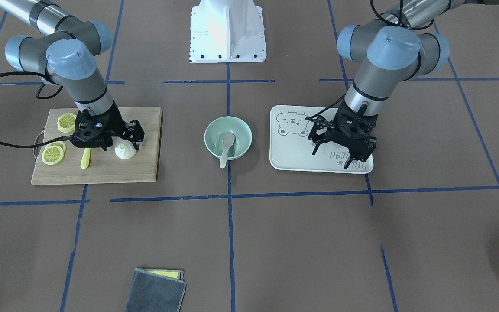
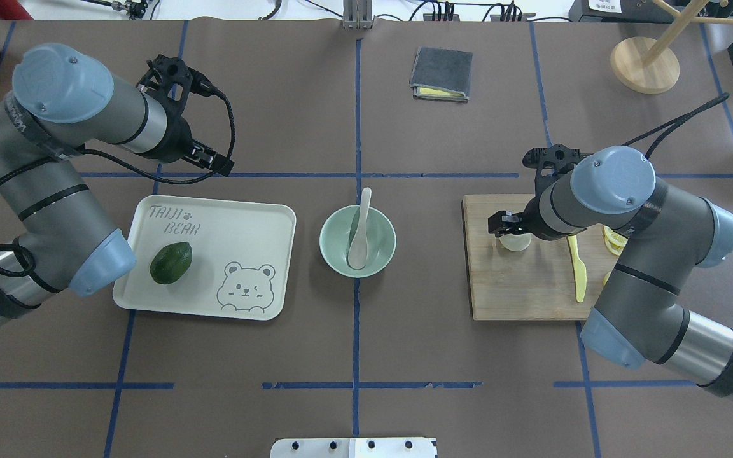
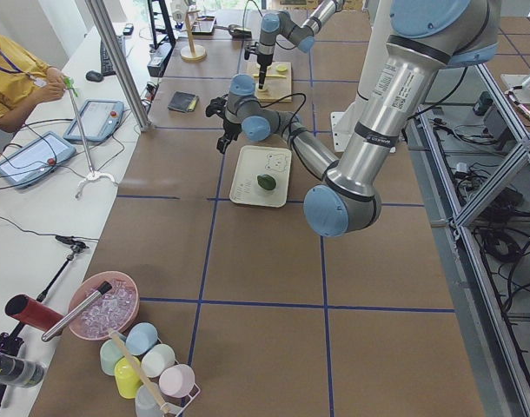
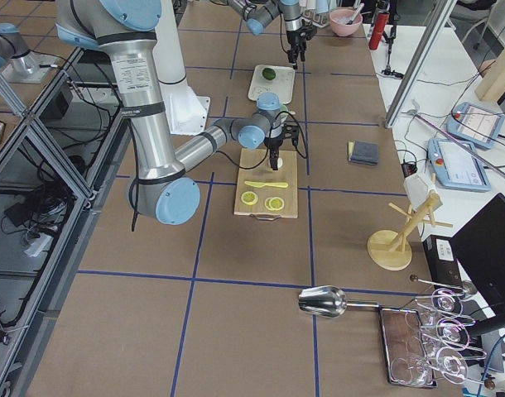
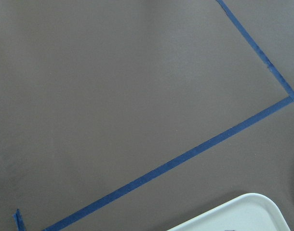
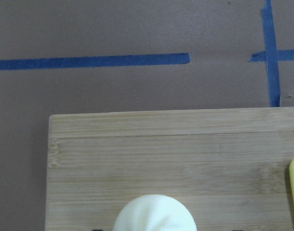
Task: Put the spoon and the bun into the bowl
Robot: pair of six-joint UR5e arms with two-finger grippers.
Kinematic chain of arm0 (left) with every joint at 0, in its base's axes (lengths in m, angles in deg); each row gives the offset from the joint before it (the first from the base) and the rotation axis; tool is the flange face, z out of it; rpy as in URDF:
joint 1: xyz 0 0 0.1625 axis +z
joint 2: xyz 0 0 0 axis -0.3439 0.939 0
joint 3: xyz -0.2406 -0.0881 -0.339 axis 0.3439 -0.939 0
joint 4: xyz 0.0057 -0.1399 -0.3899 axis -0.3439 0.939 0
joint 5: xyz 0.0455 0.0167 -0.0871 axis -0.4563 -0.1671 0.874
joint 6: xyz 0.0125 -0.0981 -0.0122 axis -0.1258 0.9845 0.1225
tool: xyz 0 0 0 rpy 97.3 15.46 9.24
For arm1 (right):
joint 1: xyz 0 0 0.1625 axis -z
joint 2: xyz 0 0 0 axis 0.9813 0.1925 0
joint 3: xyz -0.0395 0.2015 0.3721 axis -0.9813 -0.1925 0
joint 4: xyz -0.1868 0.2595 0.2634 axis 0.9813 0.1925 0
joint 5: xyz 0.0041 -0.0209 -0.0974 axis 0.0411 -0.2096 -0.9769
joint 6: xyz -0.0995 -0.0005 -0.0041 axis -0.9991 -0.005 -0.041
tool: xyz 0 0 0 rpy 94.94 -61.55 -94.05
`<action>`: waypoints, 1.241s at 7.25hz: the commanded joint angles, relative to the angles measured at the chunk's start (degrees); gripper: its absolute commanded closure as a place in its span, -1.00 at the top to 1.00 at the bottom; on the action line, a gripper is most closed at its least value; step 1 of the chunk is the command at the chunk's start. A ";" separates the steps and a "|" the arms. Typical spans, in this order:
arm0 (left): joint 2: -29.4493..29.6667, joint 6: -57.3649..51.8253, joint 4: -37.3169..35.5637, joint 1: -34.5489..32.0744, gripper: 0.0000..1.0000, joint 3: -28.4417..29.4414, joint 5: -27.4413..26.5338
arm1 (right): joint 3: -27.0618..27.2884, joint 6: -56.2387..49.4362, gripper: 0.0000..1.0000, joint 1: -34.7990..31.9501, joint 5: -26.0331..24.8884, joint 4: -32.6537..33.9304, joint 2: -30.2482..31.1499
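Spoon (image 2: 361,226) lies in bowl (image 2: 331,247), handle pointing away from robot.

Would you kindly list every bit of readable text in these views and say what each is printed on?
"TAIJI BEAR": printed on the tray, in a corner, opposite a drawn bear face.
Lettering on the left arm: too small to read.
No other words or numbers can be read.

We see grey tubular arms (image 2: 55,210), pale blue joint caps, black looping cables, black left end effector (image 1: 332,157), black right end effector (image 1: 126,146).
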 commanded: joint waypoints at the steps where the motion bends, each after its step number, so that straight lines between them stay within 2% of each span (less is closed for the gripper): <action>1: -0.08 0.03 0.00 0.00 0.76 -0.02 -0.03 | 0.03 0.07 0.57 0.09 0.11 0.03 -0.06; 2: -0.08 0.12 0.00 0.00 0.76 -0.02 -0.03 | 0.12 0.07 0.03 0.09 0.46 0.03 -0.06; 3: -0.08 0.12 0.00 0.00 0.76 -0.10 -0.03 | 0.21 0.07 -0.28 0.00 0.46 -0.06 0.03; 5: -0.08 0.21 0.00 -0.09 0.76 -0.19 -0.12 | 0.38 0.15 -0.45 0.00 0.46 0.03 0.03; 7: -0.08 0.21 0.00 -0.26 0.78 -0.72 -0.20 | 1.78 0.15 -0.48 -0.08 0.55 0.20 0.03; 8: -0.08 0.29 0.00 -0.26 0.79 -0.81 -0.21 | 3.62 0.15 -0.48 -0.09 0.55 2.21 -0.32; 9: -0.17 0.29 0.00 -0.35 0.80 -1.15 -0.12 | 6.51 0.15 -0.47 0.09 0.55 7.36 -1.54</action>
